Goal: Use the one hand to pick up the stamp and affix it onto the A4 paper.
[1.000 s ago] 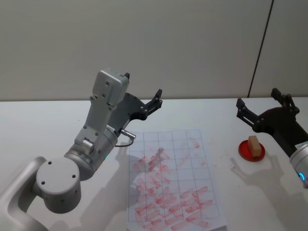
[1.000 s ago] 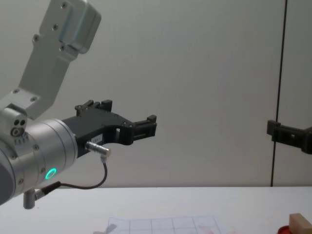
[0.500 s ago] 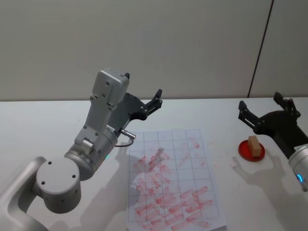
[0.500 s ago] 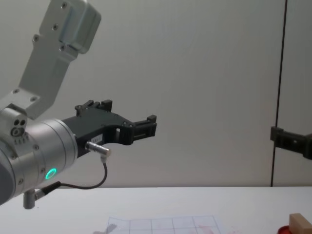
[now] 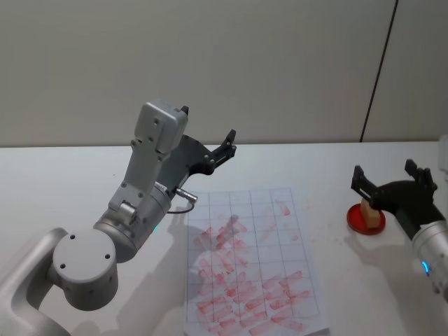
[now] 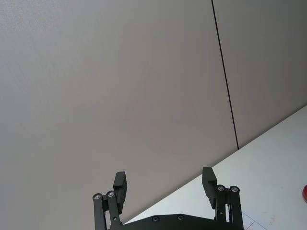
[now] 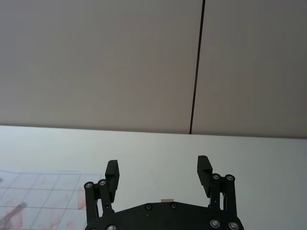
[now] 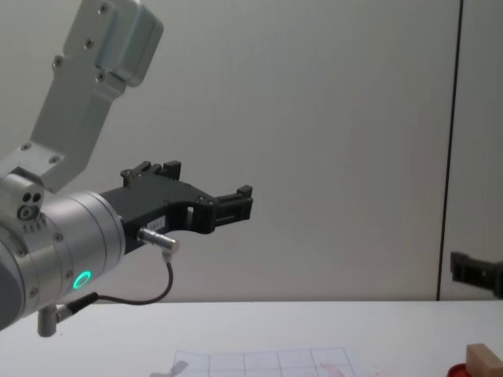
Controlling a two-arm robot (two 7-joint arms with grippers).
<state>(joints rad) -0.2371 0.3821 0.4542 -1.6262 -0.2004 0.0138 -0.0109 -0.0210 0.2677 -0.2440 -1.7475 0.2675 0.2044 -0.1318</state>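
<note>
Two claws, one paper, one disc and one stamp made up our count on the bench [image 5: 63, 168].

Farthest left, the left claw [image 5: 207, 124] on the green-ringed arm hung raised above the bench, beside the paper's far left corner. Its jaws stood wide and held nothing. We judged it parked there so as to leave the sheet clear for stamping.

Next came the paper [image 5: 245, 259], lying flat in the middle. Pinkish-red marks [image 5: 231, 266] crowded its gridded face, too many and too overlapped for us to count. Some squares near the far edge looked bare.

Right of the paper, apart from it, sat the red disc [image 5: 355, 218], which we took for an ink pad. The stamp [image 5: 371, 215] stood upright on it, probably so that its face kept its ink.

Farthest right, the right claw [image 5: 385, 170] on the blue-ringed arm hovered over the stamp, jaws spread wide and empty. One finger stood to each side of the block, above it and not touching. We judged this a line-up for the pick, with the lowering and closing not yet done.
</note>
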